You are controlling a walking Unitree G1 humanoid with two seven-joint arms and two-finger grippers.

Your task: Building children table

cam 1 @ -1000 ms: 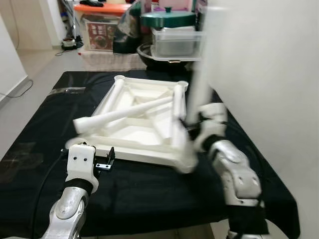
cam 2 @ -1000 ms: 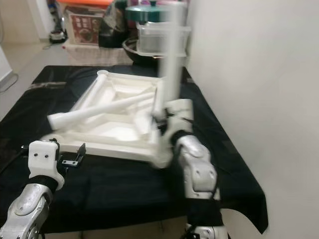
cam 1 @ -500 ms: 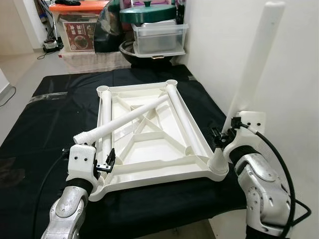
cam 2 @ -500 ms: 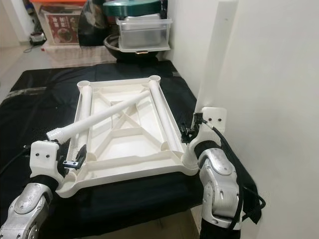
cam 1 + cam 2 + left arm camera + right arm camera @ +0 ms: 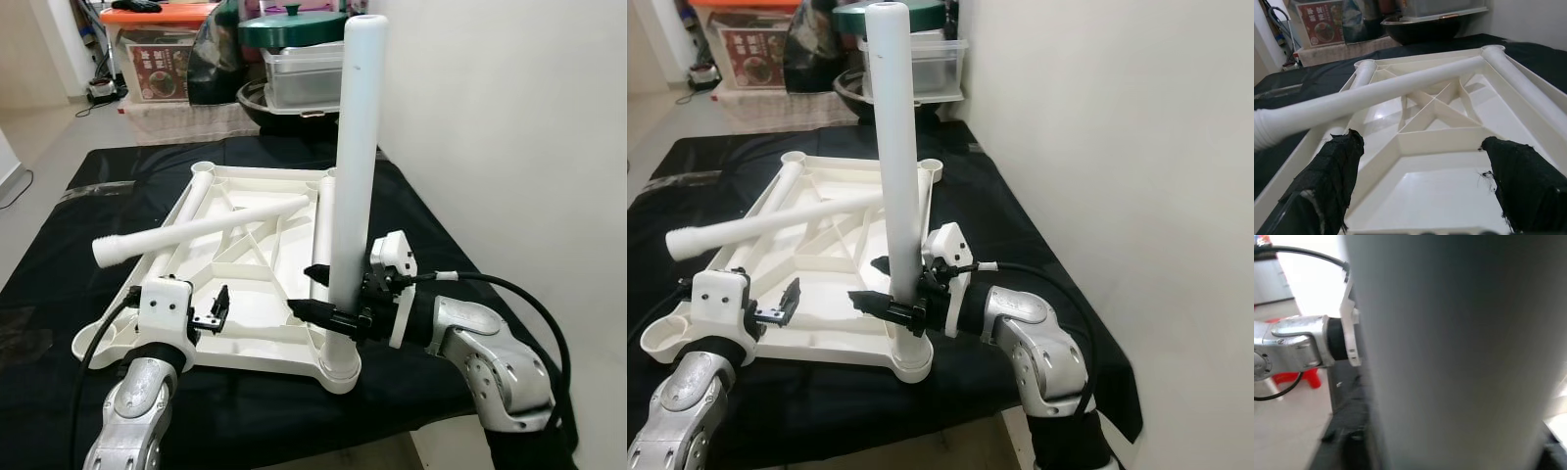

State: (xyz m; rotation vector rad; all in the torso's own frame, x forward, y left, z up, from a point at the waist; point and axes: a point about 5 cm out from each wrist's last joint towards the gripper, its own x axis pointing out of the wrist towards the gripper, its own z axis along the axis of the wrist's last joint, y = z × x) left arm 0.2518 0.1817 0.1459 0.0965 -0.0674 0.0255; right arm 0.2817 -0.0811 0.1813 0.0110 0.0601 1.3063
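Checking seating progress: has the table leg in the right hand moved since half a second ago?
Yes. The table leg, which leaned toward the wall, now stands upright in the tabletop's near corner socket, held by the right hand.

Setting: a lived-in home, room used partly for storage. Evidence: tiled floor [image 5: 69, 122]; plain white wall [image 5: 490, 117]; low table under a black cloth [image 5: 59, 245]; stacked household goods behind it, namely 1 clear storage box with orange lid [image 5: 176, 49], 1 green-lidded pot [image 5: 299, 27] on clear plastic containers [image 5: 304, 73], 1 dark wok [image 5: 284, 106].
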